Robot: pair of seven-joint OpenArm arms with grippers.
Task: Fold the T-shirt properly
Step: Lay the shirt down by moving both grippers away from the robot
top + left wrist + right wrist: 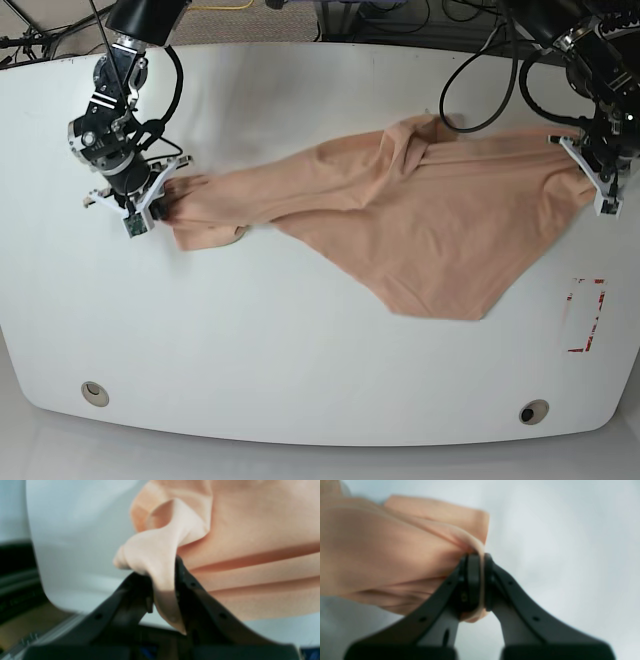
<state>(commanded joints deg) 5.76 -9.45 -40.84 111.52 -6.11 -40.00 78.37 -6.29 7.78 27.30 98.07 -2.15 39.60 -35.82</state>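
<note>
The black left gripper (163, 590) has a bunched fold of cloth pinched between its fingertips, a loose flap draping over and below them. The black right gripper (480, 580) grasps a thin fold at the cloth's other end, its fingers tight on either side.

Between the two grippers stretches the soft peach-pink cotton T-shirt (430, 230) — unfolded and uneven, smooth over its broad part and creased toward both held ends. Long, roughly parallel pleats run away from the left gripper, and a curled, rumpled piece stands up beside it. A raised, bunched ridge sits near the middle of the upper edge. Its long axis runs across the base view from side to side, tilting slightly upward toward the left gripper; the narrow end points to the right gripper, while the wide body hangs toward the lower edge of the view and ends in a blunt, short hem. A small squared flap lies under and just beside the right gripper.

The shirt is on the upper half of the white table with rounded corners (300, 370), well apart from the two round metal-rimmed holes (95, 393) near its lower corners. Red dashed marks (598, 315) show on the tabletop, below the left gripper in the base view.
</note>
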